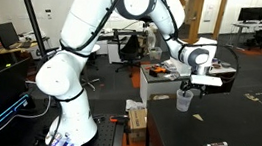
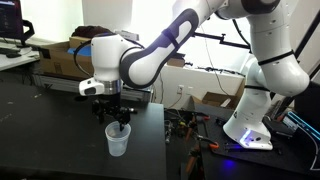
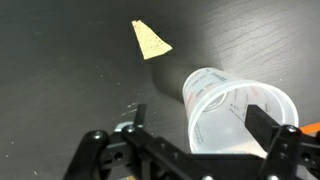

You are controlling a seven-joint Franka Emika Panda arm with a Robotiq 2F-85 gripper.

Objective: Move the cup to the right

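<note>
Gripper (image 2: 116, 121) is hanging right over the translucent plastic cup (image 2: 118, 143) on the dark table (image 2: 50, 130), fingers spread wide, not squeezing it. One finger is seemingly dipping inside the rim.

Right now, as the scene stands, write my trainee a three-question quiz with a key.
1. True or false: the cup lies tipped on its side on the table.
2. In the wrist view, what lies on the table beyond the cup? A) a spoon B) a tan triangular scrap C) a sponge
3. Fill in: in both exterior views the gripper hangs directly ____ the cup, fingertips at its rim.
Key: 1 false, it stands upright; 2 B; 3 above.
</note>
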